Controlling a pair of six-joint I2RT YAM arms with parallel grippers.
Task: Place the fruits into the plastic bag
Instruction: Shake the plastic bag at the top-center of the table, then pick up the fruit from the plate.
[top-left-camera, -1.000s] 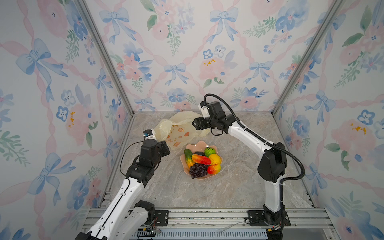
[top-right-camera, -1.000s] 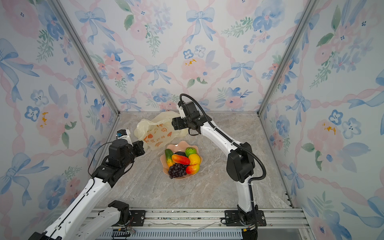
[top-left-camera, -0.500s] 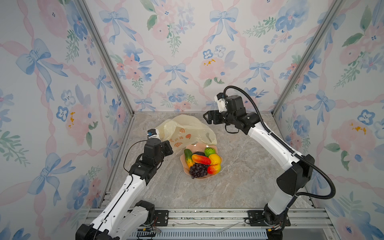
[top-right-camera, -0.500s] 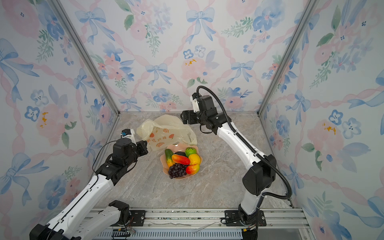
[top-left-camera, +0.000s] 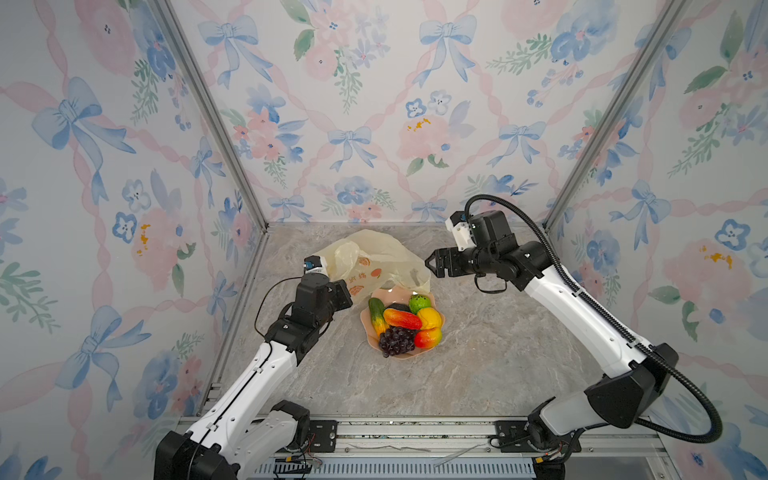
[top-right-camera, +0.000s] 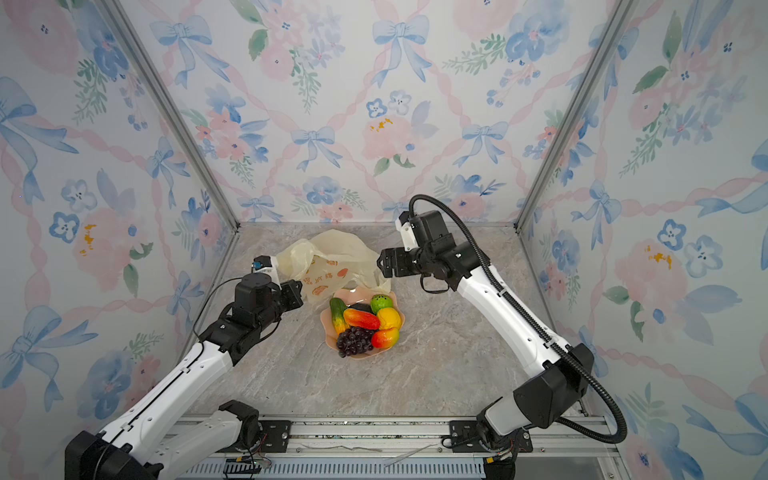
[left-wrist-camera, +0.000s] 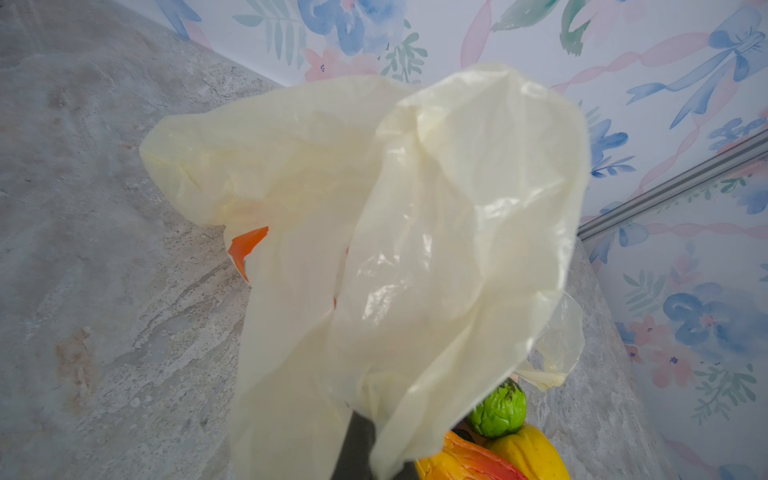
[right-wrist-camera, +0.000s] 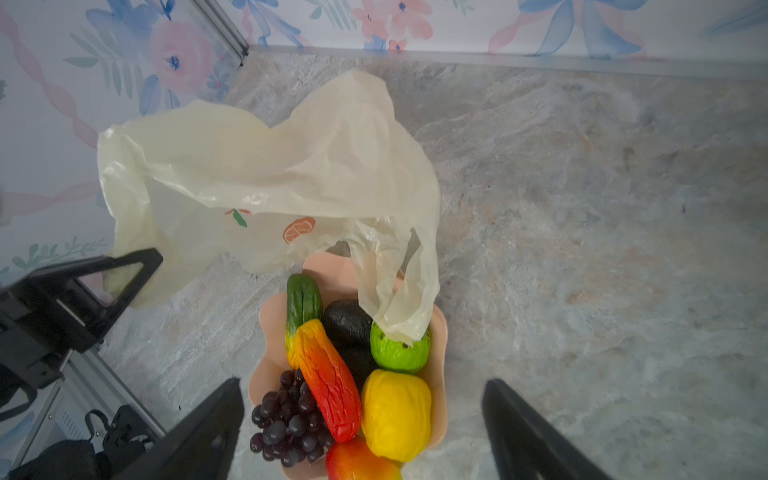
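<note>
The pale-yellow plastic bag (top-left-camera: 374, 259) lies crumpled at the back of the table, and one handle (right-wrist-camera: 399, 291) droops onto the bumpy green ball (right-wrist-camera: 399, 353). My left gripper (top-left-camera: 344, 292) is shut on the bag's near-left edge; film hides most of its fingers in the left wrist view. The fruits sit piled in a pink bowl (top-left-camera: 390, 293): grapes (right-wrist-camera: 286, 424), cucumber (right-wrist-camera: 303, 299), mango (right-wrist-camera: 328, 382), lemon (right-wrist-camera: 397, 415), black avocado (right-wrist-camera: 347, 324). My right gripper (right-wrist-camera: 363, 386) hangs open and empty above the bowl's far side, just right of the bag (top-right-camera: 332, 259).
Flowered walls with metal corner posts (top-left-camera: 216, 116) close in the back and both sides. A metal rail (top-left-camera: 415, 432) with both arm bases runs along the front. Bare marble table (top-left-camera: 478, 374) lies right of and in front of the bowl.
My right gripper has opened slightly wider and drawn back to the right. The bag has spread out and sagged toward the bowl. My left gripper shifted slightly right, still gripping.
</note>
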